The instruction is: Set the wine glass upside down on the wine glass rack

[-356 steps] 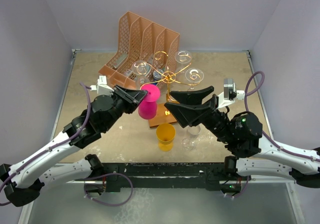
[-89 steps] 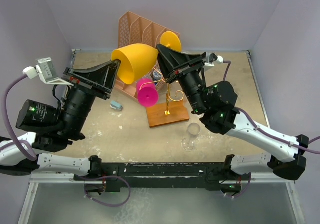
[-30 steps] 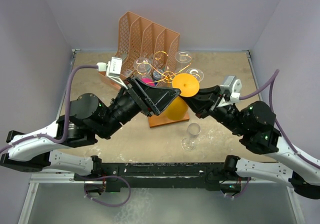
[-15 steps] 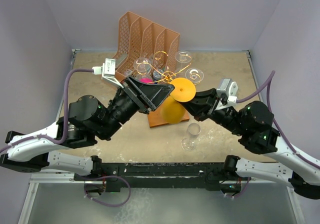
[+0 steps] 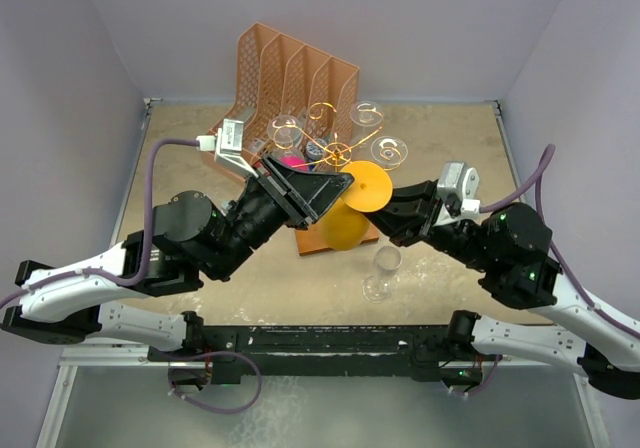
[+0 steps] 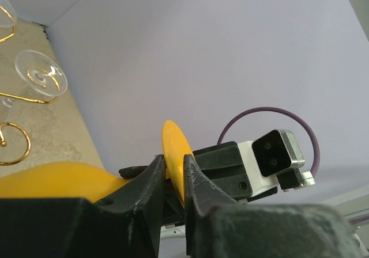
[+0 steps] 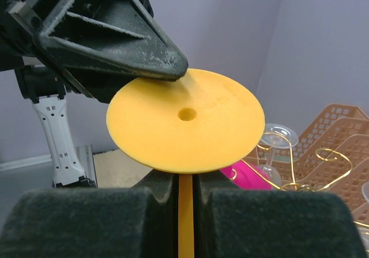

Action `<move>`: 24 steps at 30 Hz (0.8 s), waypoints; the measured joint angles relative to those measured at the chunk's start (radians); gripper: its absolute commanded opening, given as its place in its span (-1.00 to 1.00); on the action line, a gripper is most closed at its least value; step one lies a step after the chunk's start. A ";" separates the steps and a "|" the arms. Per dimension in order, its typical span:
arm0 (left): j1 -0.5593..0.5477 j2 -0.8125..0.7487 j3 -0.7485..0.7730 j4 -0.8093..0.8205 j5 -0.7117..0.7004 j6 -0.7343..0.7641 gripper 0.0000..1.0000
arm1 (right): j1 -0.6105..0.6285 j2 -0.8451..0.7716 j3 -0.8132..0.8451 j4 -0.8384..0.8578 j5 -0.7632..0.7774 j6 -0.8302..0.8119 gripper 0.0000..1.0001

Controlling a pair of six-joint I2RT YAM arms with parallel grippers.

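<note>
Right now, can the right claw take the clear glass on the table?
Probably not yet: the right claw is shut on the yellow glass, though the clear glass stands uncovered nearby.

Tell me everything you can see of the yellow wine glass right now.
The yellow wine glass is opaque, plastic-looking: a rounded bowl, thin stem and flat round foot with a small centre hole. It is held off the table, tilted, foot facing up, in front of the wine glass rack, not yet on it. The right gripper is shut on its stem; the left gripper straddles the foot's rim, contact unclear.
</note>
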 measured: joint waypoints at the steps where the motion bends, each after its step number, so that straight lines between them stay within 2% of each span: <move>1: 0.000 0.001 0.000 0.000 0.001 -0.001 -0.88 | 0.000 0.000 0.000 0.002 -0.002 0.000 -1.00; 2: 0.000 0.001 0.000 -0.001 0.002 -0.001 -1.00 | 0.000 0.001 0.000 0.005 -0.005 0.000 -1.00; 5: 0.000 0.001 0.000 0.000 0.004 -0.010 -1.00 | -0.001 0.001 0.000 0.007 -0.016 -0.015 -0.97; 6: 0.000 0.001 0.000 0.000 0.004 -0.011 -1.00 | -0.002 0.001 0.000 0.007 -0.018 -0.018 -0.77; 7: 0.000 0.001 0.000 0.000 0.004 -0.013 -1.00 | -0.003 0.001 0.000 0.008 -0.021 -0.019 -0.67; 10: 0.000 0.001 0.000 0.000 0.003 -0.017 -1.00 | -0.006 0.001 0.002 0.007 -0.023 -0.014 -0.19; 13: 0.000 0.001 0.001 0.006 0.000 -0.010 -1.00 | -0.006 -0.002 0.005 0.003 -0.019 0.009 0.04; 17: 0.000 0.019 0.043 0.010 -0.019 0.019 -1.00 | -0.005 -0.020 0.005 -0.004 -0.014 0.034 0.19; 24: 0.001 0.058 0.160 0.051 -0.063 0.129 -1.00 | -0.005 -0.053 0.005 0.001 0.040 0.092 0.23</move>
